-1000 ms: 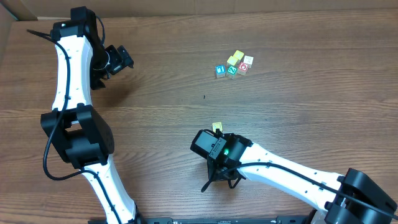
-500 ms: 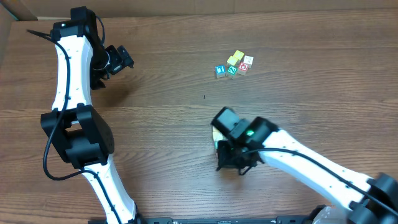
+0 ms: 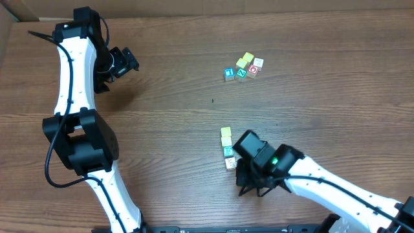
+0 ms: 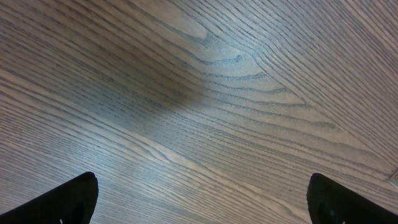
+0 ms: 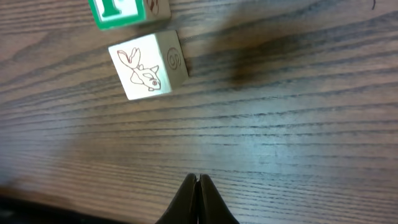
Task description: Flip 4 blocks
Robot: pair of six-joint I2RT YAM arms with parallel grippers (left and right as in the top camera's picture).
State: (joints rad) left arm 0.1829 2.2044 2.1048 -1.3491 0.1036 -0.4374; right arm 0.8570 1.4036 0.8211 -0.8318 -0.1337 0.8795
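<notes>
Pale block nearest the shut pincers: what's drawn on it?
The cream block bears a brown outline sketch, seemingly a fish; clearest in the right wrist view.

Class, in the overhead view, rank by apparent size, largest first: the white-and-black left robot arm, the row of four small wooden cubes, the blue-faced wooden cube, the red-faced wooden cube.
1. white-and-black left robot arm
2. row of four small wooden cubes
3. blue-faced wooden cube and red-faced wooden cube: they look alike, so no ranking

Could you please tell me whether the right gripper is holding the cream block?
No, the right gripper has its fingers pressed together on nothing, and the cream block lies apart from them on the wooden table.
</notes>
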